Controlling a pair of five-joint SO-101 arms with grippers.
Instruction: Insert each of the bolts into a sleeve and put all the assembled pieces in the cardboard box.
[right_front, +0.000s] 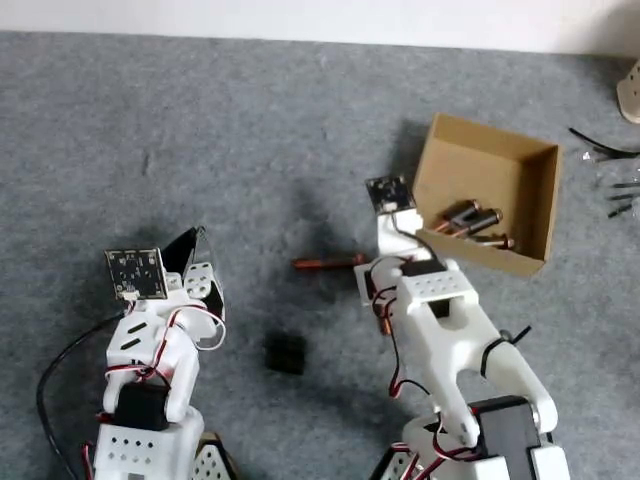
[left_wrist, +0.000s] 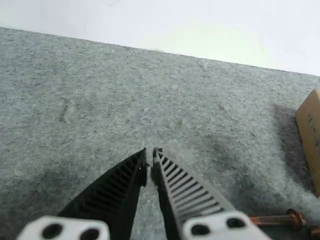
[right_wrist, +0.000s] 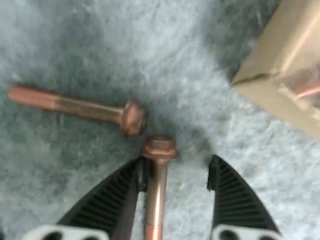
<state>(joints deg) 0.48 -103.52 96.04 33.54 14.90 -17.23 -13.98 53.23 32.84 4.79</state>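
The right gripper (right_wrist: 177, 167), fingers apart, straddled a bolt (right_wrist: 156, 195) near the cardboard box (right_front: 548, 210). The shank needed centring before closing, as it lay against one finger. The left gripper (left_wrist: 150, 156), fingers together, sat well apart from the box. The right wrist view exposed that bolt, and the high view added the sleeve (right_front: 285, 352).

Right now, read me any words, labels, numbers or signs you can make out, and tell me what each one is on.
Nothing here is legible.
cardboard box, outer side: faint marks, too blurred to read.
left arm's circuit board: markings too small to read.
right arm's circuit board: markings too small to read.
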